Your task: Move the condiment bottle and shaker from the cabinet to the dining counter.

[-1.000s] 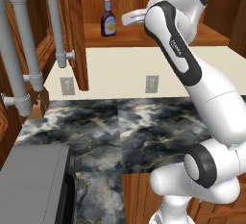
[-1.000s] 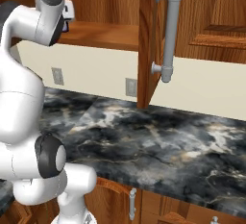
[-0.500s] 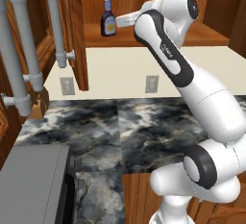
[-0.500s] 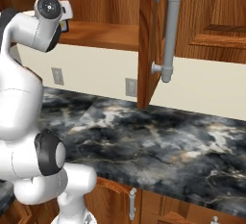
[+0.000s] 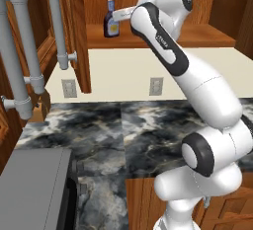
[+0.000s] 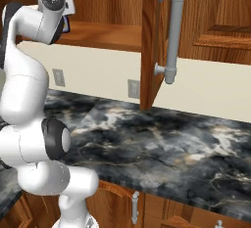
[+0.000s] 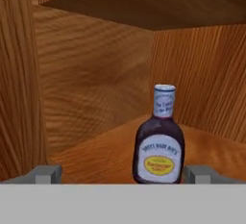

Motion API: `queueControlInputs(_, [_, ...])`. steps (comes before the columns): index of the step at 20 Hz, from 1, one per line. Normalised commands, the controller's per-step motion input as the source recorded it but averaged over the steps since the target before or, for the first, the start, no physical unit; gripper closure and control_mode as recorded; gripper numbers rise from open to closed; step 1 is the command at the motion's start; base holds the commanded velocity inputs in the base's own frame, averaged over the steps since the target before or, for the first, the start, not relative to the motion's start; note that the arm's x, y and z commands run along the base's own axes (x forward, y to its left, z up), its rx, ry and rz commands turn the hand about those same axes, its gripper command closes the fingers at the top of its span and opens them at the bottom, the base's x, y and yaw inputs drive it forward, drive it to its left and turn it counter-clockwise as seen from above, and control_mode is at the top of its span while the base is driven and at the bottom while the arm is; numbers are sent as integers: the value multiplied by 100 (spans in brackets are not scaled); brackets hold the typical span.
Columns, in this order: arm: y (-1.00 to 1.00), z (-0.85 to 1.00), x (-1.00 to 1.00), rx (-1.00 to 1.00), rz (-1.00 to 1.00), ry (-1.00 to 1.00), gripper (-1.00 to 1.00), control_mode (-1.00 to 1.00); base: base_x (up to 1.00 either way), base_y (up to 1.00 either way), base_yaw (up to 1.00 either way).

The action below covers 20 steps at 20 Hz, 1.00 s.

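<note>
the condiment bottle (image 7: 159,136) is standing upright on the wooden shelf (image 5: 197,34) inside the cabinet (image 5: 81,31), toward its left side and near the back corner where the two inner walls are meeting. in the hand view its yellowish-white label is facing the camera and its pale cap is sitting on top. the arm (image 5: 178,61) is reaching up from the base into the open cabinet, and the gripper (image 7: 122,175) is hovering just in front of the bottle with its jaws spread as wide as they go, holding nothing. the bottle is sitting between the two fingertips (image 7: 45,174) in the hand view, closer to the right one, not touching either. below the cabinet, the marbled bench (image 6: 162,139) is running along the cream wall with its outlets (image 5: 156,86). the open cabinet door (image 6: 153,41) is carrying a long grey bar handle (image 6: 172,31).
</note>
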Motion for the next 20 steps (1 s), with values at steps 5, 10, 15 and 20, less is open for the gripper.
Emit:
queueControlInputs(5, [9,0,40,0,0,1,-100,-100,0,0,0])
queueControlInputs(10, [10,0,43,0,0,0,-100,-100,0,0,0])
queueControlInputs(15, [4,-2,43,0,0,0,-100,-100,0,0,0])
queueControlInputs(20, [14,0,29,0,0,0,-100,-100,0,0,0])
